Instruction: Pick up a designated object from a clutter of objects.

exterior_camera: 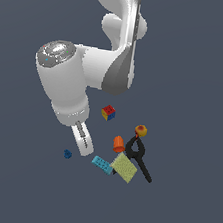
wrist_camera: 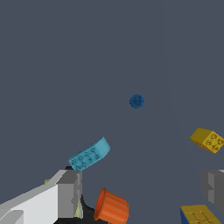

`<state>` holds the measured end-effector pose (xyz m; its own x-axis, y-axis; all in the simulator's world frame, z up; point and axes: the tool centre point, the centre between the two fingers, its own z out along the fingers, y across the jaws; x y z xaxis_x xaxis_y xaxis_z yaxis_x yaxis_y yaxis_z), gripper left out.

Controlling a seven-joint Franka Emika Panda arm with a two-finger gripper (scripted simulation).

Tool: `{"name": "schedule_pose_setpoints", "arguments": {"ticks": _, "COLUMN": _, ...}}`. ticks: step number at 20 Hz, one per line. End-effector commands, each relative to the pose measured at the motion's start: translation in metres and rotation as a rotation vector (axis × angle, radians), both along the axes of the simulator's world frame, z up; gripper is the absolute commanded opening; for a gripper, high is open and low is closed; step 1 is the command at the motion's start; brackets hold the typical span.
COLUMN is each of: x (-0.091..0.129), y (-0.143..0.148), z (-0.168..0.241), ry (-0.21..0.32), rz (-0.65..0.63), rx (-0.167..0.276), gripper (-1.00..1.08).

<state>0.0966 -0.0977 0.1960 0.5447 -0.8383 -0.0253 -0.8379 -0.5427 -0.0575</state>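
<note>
wrist view shows the tool open, empty, jaws spread wide; the dark blue block lies alone, apart from the cyan brick, so judged easy to straddle.

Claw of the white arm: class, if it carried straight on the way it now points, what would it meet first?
Probably bare grey floor: the open claw aims between the small dark blue knobbly block and the light cyan studded brick. Depth is unclear.

Nothing here carries writing I can read. No label, brand, number or sign shows on the arm or on the small things.
</note>
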Motion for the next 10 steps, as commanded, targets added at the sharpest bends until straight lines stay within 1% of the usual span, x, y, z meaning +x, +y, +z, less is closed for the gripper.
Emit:
{"name": "schedule_pose_setpoints", "arguments": {"ticks": 1, "x": 0.004, "y": -0.010, "z": -0.015, "ry": 0.009, "rz": -0.083, "rx": -0.003, "gripper": 1.00}}
{"name": "schedule_pose_setpoints", "arguments": {"ticks": 10, "x": 0.013, "y": -0.045, "z": -0.067, "ry": 0.034, "rz": -0.355, "rx": -0.022, "gripper": 1.00}}
